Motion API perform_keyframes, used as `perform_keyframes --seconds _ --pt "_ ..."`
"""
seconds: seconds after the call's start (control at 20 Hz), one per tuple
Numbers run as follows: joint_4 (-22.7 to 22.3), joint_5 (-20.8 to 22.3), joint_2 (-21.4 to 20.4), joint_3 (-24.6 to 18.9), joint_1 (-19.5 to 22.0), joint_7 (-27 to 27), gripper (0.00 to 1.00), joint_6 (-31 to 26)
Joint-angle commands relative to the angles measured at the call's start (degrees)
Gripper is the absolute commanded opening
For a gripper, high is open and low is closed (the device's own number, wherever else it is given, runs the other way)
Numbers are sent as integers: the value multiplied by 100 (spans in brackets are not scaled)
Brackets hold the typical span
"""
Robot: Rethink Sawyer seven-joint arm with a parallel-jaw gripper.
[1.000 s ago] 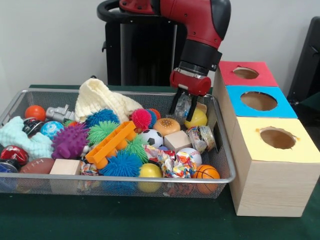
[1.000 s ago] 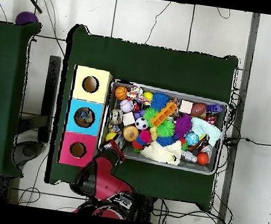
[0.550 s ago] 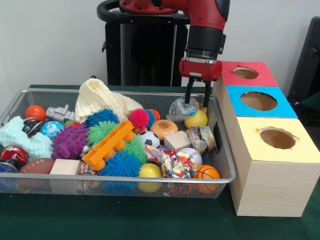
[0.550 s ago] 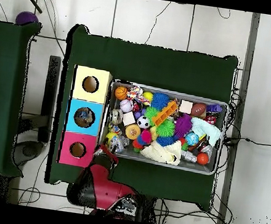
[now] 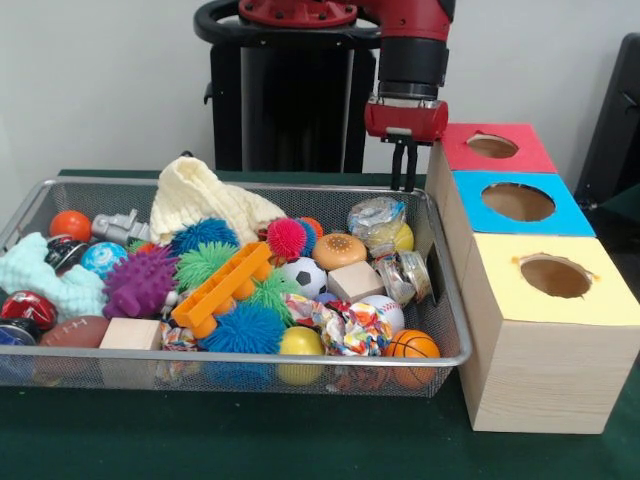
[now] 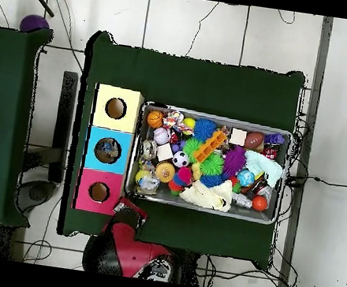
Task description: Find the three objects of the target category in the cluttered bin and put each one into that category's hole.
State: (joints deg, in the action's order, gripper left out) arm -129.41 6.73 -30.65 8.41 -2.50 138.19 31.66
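Above the far right corner of the silver wire-mesh bin (image 5: 440, 300), the front view shows the red and black gripper (image 5: 404, 183) hanging with its fingers close together and nothing between them, beside the red-topped wooden box (image 5: 478, 160). No object is in hand, so this looks like a search step; the next move would call for coming down onto a pick. Just below it, a crinkled clear plastic-wrapped bundle (image 5: 375, 216) rests against a yellow ball (image 5: 401, 237), shiny and likely slippery.

From overhead, the gripper (image 6: 129, 207) sits outside the bin (image 6: 203, 210) near the red-topped box (image 6: 89, 200), with blue-topped (image 6: 95, 136) and yellow-topped (image 6: 132, 99) boxes alongside on the green surface (image 6: 193, 81).
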Motion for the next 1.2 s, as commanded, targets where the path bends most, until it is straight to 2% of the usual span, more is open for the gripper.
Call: perform_keyframes --seconds 0.05,0.15,0.25,0.35,0.55,0.65,0.8,0.85,1.0,1.2 --pt "89 718 761 -303 21 222 0 -196" --pt "199 845 1014 -161 106 254 0 37" --pt "272 961 1111 -93 225 237 0 40" --pt "336 1100 1035 -17 366 146 0 -149" --pt "664 1441 1445 88 703 122 0 -37" --pt "744 1612 1485 102 848 103 0 -73" --pt "790 1585 1445 239 763 61 0 -188" --pt "806 1575 1432 284 735 47 100 -227" --pt "780 1451 1221 322 742 122 100 -411" --pt "750 1269 700 294 713 149 100 -943"
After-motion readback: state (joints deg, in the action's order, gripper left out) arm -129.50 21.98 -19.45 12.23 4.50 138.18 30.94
